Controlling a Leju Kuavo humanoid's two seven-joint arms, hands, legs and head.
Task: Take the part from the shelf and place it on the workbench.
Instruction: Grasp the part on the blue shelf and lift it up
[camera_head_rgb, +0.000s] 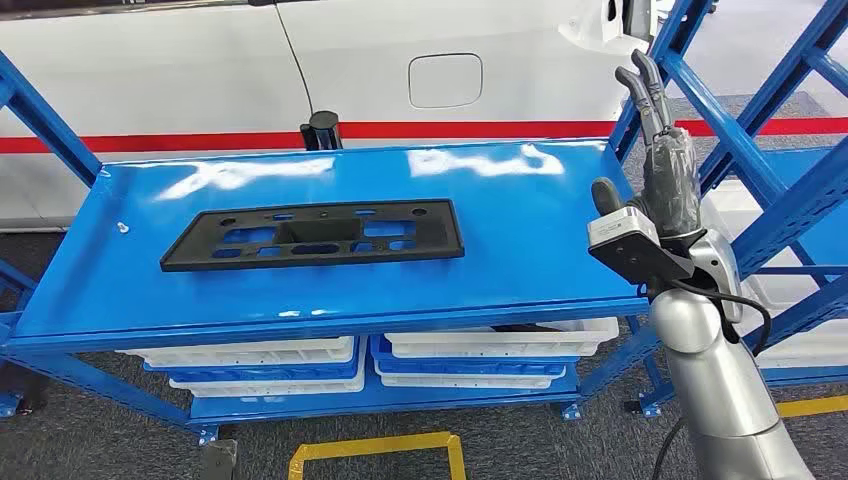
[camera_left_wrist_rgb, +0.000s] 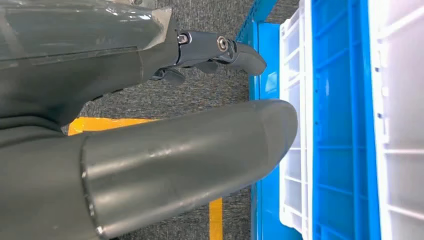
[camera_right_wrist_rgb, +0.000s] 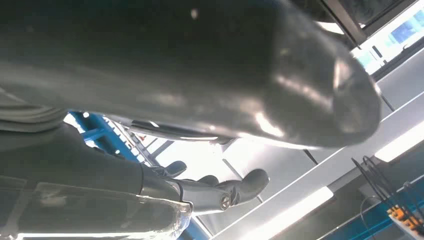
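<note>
The right hand (camera_head_rgb: 660, 150) is raised at the right end of the blue shelf (camera_head_rgb: 500, 270), fingers (camera_head_rgb: 648, 85) extended upward and apart from the thumb, holding nothing. The black part (camera_head_rgb: 315, 235) lies flat on the shelf top, well apart to the left of this hand. The left hand (camera_left_wrist_rgb: 150, 115) hangs low near white and blue bins (camera_left_wrist_rgb: 345, 125); it appears empty, fingers loosely extended, though the close view is poor.

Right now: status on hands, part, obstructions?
Right hand raised beside the shelf, fingers up, holding nothing. Left hand low by the bins, empty. Black part flat on blue shelf top, untouched. Nothing on it.
</note>
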